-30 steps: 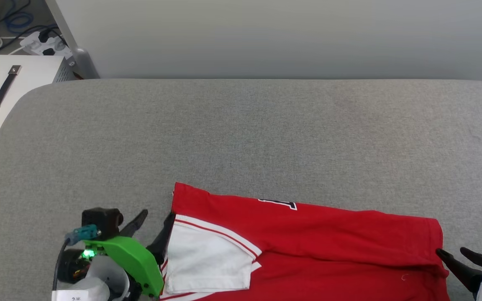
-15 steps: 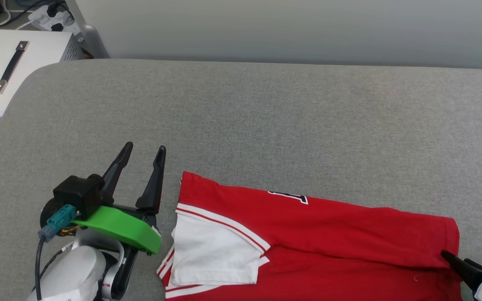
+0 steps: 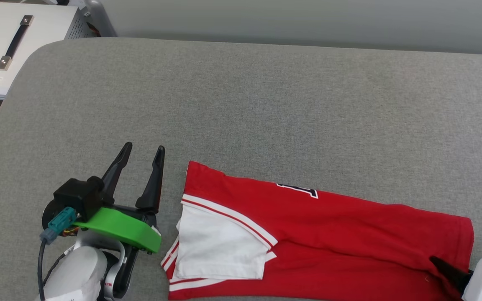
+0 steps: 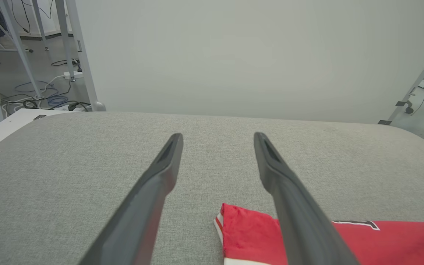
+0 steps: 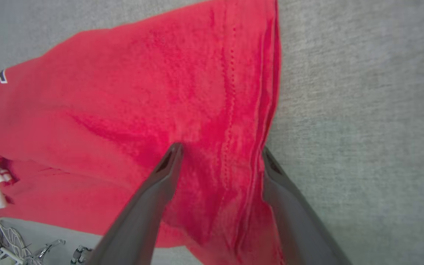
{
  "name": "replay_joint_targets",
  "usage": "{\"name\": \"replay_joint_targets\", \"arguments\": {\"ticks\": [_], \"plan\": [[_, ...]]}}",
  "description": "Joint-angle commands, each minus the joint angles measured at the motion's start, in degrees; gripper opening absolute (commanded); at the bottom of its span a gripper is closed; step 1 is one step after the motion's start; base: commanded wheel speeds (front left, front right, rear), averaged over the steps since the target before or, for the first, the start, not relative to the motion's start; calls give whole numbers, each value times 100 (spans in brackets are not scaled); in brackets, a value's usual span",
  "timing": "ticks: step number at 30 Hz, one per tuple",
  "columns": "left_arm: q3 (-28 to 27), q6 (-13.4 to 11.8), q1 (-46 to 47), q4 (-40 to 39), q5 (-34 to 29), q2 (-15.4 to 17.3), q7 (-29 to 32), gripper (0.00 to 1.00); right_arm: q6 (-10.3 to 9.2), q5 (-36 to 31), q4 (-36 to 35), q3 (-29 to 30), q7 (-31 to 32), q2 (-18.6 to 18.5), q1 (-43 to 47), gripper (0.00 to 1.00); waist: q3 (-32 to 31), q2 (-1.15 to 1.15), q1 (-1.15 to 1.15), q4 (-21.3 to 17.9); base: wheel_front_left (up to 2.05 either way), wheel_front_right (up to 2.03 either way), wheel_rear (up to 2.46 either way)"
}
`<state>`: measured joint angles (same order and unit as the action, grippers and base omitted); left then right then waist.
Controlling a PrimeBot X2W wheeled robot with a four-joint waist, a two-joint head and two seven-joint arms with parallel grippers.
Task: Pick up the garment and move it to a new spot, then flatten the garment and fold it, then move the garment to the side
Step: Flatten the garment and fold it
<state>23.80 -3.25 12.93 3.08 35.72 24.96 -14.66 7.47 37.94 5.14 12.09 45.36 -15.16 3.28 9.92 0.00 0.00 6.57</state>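
The garment (image 3: pixel 329 225) lies folded lengthwise on the table (image 3: pixel 266 104). The left tool (image 3: pixel 145 146), fingers spread wide and empty, sits just beside the garment's white-sleeve end. The right tool (image 5: pixel 221 147), equally spread, straddles the garment's hem end, gripping nothing.

Head view: garment (image 3: pixel 349 234) runs off the bottom edge, its lettering (image 3: pixel 298 190) mostly hidden in a fold; right hand (image 3: pixel 446 267) cropped at lower right.
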Motion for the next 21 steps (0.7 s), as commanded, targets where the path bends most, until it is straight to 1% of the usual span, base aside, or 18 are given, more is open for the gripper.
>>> {"name": "replay_joint_targets", "arguments": {"ticks": [1,4,9,10,11,12,21], "plan": [[-39,57,-66,39,-94,-50,-33,100,2,53,83,-180,118,200,6,100,30,0,0,8,0,0,0],[-98,132,-27,91,-163,-121,-33,100,2,95,102,-255,138,287,-35,100,73,0,0,12,0,0,0],[-177,238,-1,187,-255,-195,-33,100,2,102,225,-338,44,331,-100,100,110,0,0,10,0,0,0],[-189,254,2,202,-268,-203,-33,100,2,105,253,-350,21,328,-107,79,112,0,0,7,0,0,0],[-202,273,2,220,-284,-212,-33,100,2,112,291,-362,-11,321,-114,18,108,0,0,4,0,0,0],[-213,286,3,236,-296,-218,-33,100,2,107,316,-364,-54,313,-121,0,102,0,0,-1,0,0,0],[-256,374,-59,390,-338,-234,-33,100,2,107,499,-385,-711,36,-120,0,-128,0,0,-85,0,0,0]]}}
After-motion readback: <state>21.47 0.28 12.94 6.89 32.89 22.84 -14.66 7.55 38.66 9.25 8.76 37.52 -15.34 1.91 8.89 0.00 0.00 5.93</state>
